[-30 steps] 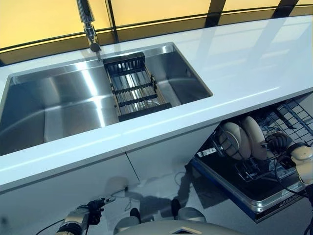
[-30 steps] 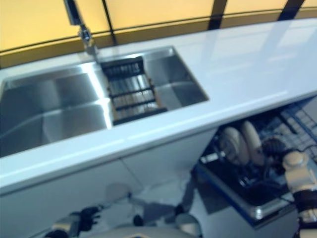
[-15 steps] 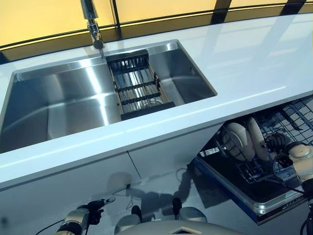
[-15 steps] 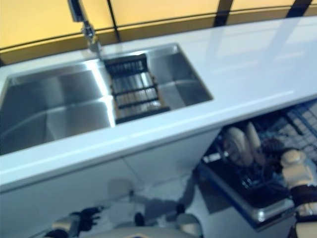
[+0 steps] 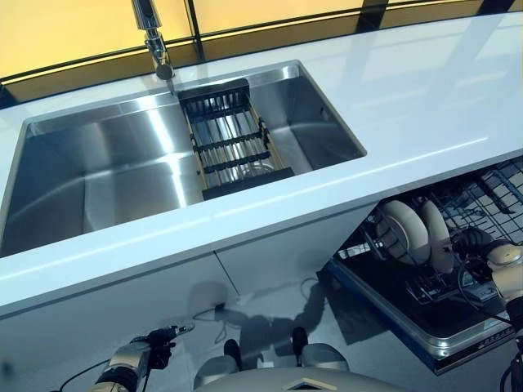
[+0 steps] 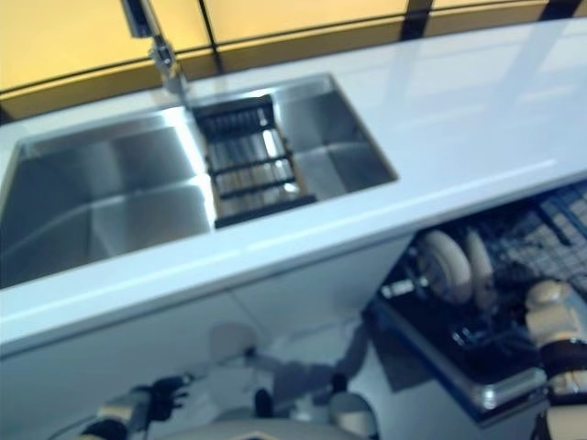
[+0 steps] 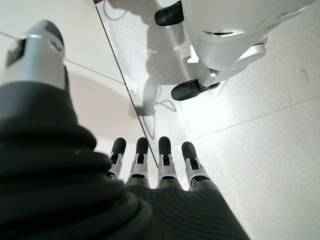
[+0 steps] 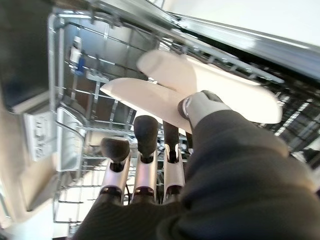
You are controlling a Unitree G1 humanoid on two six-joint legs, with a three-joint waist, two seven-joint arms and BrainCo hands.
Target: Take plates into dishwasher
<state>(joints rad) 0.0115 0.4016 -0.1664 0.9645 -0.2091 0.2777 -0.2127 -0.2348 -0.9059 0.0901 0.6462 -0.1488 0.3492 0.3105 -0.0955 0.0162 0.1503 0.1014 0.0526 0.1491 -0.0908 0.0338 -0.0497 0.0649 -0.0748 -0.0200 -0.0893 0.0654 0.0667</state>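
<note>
Two cream plates stand upright side by side in the pulled-out dishwasher rack (image 5: pixel 490 189) under the counter at lower right: one plate (image 5: pixel 404 229) to the left, the other plate (image 5: pixel 436 238) beside it. My right hand (image 5: pixel 473 242) is just right of them. In the right wrist view its fingers (image 8: pixel 145 165) reach out straight below the nearer plate (image 8: pixel 145 95), and the thumb lies against that plate's rim. The second plate (image 8: pixel 230 87) stands behind. My left hand (image 5: pixel 152 353) hangs low by the cabinet front, fingers (image 7: pixel 165 160) straight and holding nothing.
A steel sink (image 5: pixel 98 171) with a black drainer rack (image 5: pixel 233 144) and a faucet (image 5: pixel 152 34) is set in the white countertop (image 5: pixel 425 98). The open dishwasher door (image 5: pixel 400 317) juts out over the floor at lower right. White cabinet fronts run below the counter.
The camera has shifted, so the whole scene sits slightly differently. My right hand stays beside the standing plates in the rack. The left hand has not moved.
</note>
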